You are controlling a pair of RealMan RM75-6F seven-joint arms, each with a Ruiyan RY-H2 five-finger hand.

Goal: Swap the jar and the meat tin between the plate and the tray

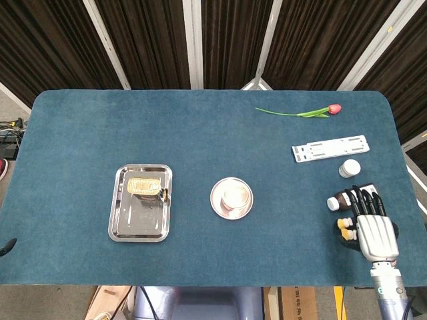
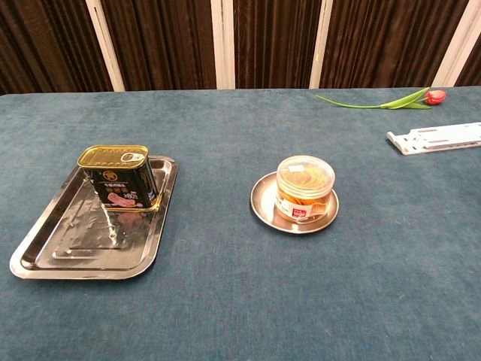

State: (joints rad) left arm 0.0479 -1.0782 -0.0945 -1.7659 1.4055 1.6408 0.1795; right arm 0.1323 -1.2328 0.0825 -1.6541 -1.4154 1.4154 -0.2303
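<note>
A silver tray (image 1: 137, 220) (image 2: 68, 244) lies left of centre. The gold-topped meat tin (image 1: 145, 185) (image 2: 119, 177) stands upright at the tray's far end. At the table's middle, a small round metal plate (image 1: 231, 199) (image 2: 264, 207) carries the clear jar (image 1: 235, 197) (image 2: 304, 188) with its pale lid. My right hand (image 1: 373, 225) lies near the table's front right corner, far from both, with fingers stretched out and nothing in them. A dark tip (image 1: 7, 245) at the left edge of the head view may belong to my left hand.
A brown bottle (image 1: 340, 200), a white-capped bottle (image 1: 349, 168) and a small yellow item (image 1: 344, 227) sit by my right hand. A white slotted strip (image 1: 330, 148) (image 2: 436, 138) and a red tulip (image 1: 307, 112) (image 2: 391, 101) lie at the back right.
</note>
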